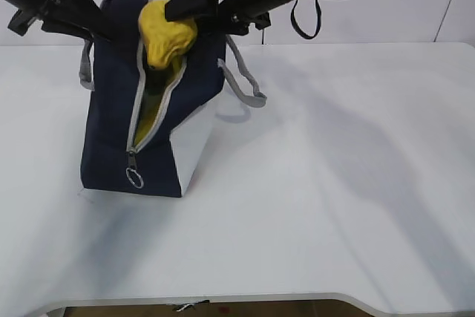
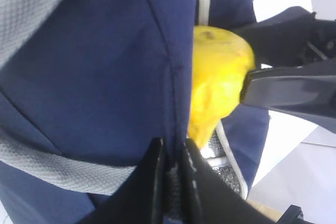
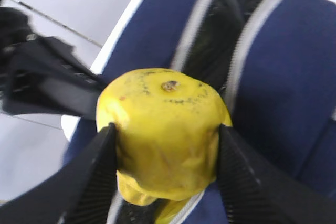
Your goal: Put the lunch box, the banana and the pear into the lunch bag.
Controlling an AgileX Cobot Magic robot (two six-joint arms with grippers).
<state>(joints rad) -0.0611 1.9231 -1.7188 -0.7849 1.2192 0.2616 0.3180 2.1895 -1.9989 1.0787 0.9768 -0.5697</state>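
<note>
Right hand (image 3: 165, 169) clamped on pear (image 3: 164, 132) over open lunch bag (image 1: 111, 139); left hand (image 2: 172, 174) pinching the bag's edge.

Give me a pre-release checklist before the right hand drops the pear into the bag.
1. Right hand grips the pear on both sides: ok.
2. Pear sits over the open zipper mouth of the lunch bag: ok.
3. Left hand pinches the bag's edge, holding it open: ok.
4. Bag stands upright on the table: ok.
5. Room inside for the pear: cannot tell; something yellow shows in the opening.
6. Lunch box already inside: cannot tell.
</note>
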